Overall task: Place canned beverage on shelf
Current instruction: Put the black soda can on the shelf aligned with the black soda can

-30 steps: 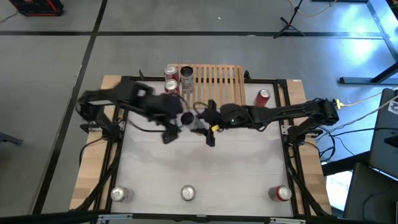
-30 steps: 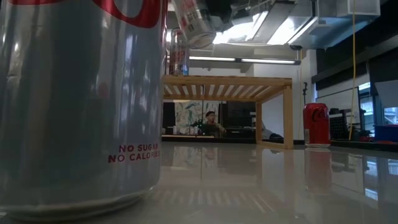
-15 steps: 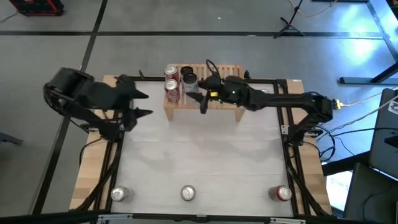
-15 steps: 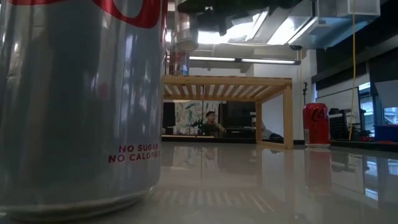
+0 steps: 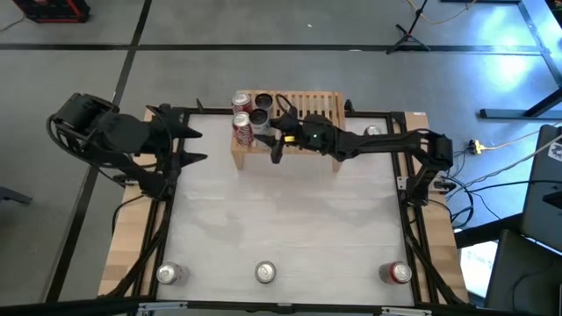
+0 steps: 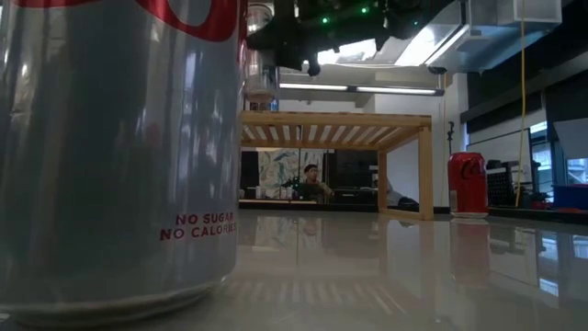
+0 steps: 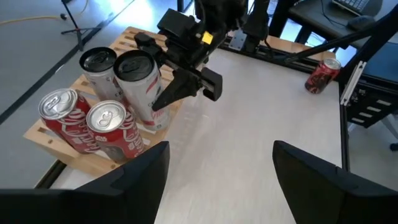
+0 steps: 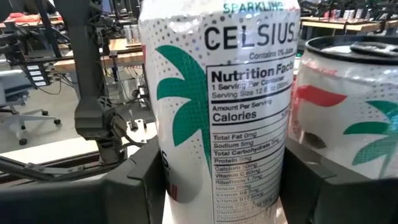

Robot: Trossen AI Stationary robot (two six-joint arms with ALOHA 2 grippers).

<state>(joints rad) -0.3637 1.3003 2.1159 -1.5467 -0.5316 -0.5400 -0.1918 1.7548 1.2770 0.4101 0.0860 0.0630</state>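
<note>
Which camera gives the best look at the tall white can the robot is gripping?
The left wrist view: the white can stands whole on the shelf, pinched by the right gripper. The right wrist view shows only its label, the high view just its top, and the low view a sliver.

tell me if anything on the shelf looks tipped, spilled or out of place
Nothing stands out. Four cans crowd one end of the shelf, all upright: two red ones and two white ones. The right hand is closed on a white can, standing straight beside the other. No spill shows.
</note>
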